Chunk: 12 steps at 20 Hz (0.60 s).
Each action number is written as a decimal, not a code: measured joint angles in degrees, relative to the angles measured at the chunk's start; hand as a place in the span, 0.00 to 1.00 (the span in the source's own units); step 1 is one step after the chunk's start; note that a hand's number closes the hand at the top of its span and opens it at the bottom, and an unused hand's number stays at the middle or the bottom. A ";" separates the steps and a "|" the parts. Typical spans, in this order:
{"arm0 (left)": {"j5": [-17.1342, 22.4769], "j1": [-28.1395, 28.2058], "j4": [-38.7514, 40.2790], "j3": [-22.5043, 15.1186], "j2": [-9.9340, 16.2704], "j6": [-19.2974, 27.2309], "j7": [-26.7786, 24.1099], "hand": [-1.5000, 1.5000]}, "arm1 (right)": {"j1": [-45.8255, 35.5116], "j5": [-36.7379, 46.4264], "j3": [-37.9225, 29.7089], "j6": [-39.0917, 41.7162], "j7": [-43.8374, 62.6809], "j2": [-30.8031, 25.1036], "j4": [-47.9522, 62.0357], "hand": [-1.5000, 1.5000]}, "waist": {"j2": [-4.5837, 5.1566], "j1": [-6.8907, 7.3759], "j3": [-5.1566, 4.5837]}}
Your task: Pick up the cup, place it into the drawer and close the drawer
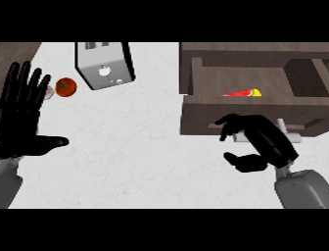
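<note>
The drawer (261, 90) is seen pulled open at the right of the white counter (138, 147), and inside it the cup (244, 93), red with a yellow end, is lying on its side on the wooden floor. The right hand (258, 142) is held just before the drawer's front panel, near its pale handle (287, 131); its fingers are curled and nothing is gripped in them. The left hand (15, 115) is shown at the left edge, open, fingers straight and pointing up, at rest. A toaster (104, 66) is placed at the top, and a tomato (66, 87) lies between it and the left hand.
</note>
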 measured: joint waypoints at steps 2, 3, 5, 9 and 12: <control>0.28 1.70 -0.61 1.48 0.70 -1.79 0.09 0.00 | -2.44 2.54 0.60 -1.45 -0.03 1.18 4.87 0.00 | 0.01 0.06 0.00; 0.10 2.15 -0.24 2.33 0.81 -2.81 0.01 0.00 | -3.72 3.30 0.50 -1.79 -0.55 1.53 7.24 0.00 | 0.02 0.00 0.01; -0.62 2.78 0.47 2.97 0.07 -4.14 -0.81 0.00 | -6.53 4.78 0.14 -2.88 -2.18 2.02 13.17 0.00 | 0.05 -0.03 0.00; -1.46 5.25 0.53 5.06 -0.74 -6.97 -1.32 0.00 | -11.72 6.65 -1.40 -6.00 -5.44 4.25 24.72 0.00 | 0.08 -0.04 0.02; -1.72 5.58 1.27 6.83 -0.82 -8.90 -0.55 0.00 | -16.38 6.88 -3.82 -8.02 -8.78 4.80 32.88 0.00 | -0.07 0.00 -0.06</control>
